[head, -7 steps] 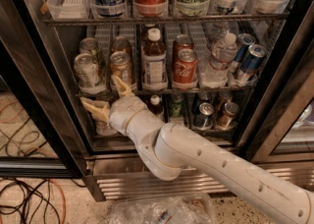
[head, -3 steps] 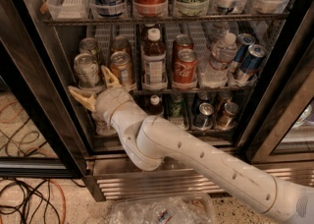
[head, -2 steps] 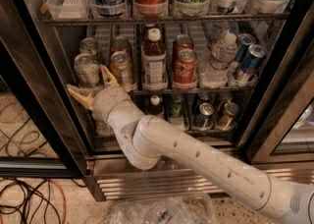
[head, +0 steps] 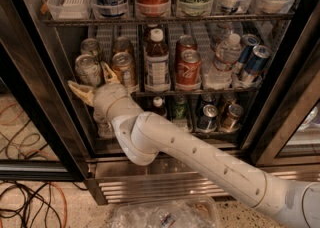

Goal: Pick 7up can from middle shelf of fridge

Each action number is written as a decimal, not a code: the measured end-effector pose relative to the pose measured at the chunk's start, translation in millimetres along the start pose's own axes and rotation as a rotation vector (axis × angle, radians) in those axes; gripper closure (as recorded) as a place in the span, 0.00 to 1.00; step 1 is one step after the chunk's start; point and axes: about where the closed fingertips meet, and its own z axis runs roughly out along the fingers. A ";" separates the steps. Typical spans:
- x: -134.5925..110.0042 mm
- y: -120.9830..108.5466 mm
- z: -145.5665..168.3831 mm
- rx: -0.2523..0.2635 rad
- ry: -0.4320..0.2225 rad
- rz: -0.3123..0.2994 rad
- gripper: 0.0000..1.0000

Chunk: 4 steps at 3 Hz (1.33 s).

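Wire worktop (head: 170, 92), drinks in lanes.
7up can (head: 86, 66) at 9 o'clock with the pincer (head: 90, 78) spread before it; copper can (head: 123, 66), bottle (head: 157, 64), Coca-Cola can (head: 188, 69) toward 3.

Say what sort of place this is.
Likely a shop or break-room corner: a glass-door display fridge, wire racks of soda cans, cables on the floor. The gripper, open, sits at the middle shelf by the 7up can.

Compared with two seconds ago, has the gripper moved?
Yes. The open gripper has shifted left, from the copper can toward the 7up can.
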 end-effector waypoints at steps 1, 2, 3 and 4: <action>5.2 -10.1 9.5 0.015 0.008 -0.011 0.30; 5.2 -10.6 9.7 0.016 0.008 -0.010 0.48; 5.2 -10.5 9.7 0.016 0.008 -0.010 0.72; 2.3 -7.9 9.2 0.013 0.003 -0.007 0.95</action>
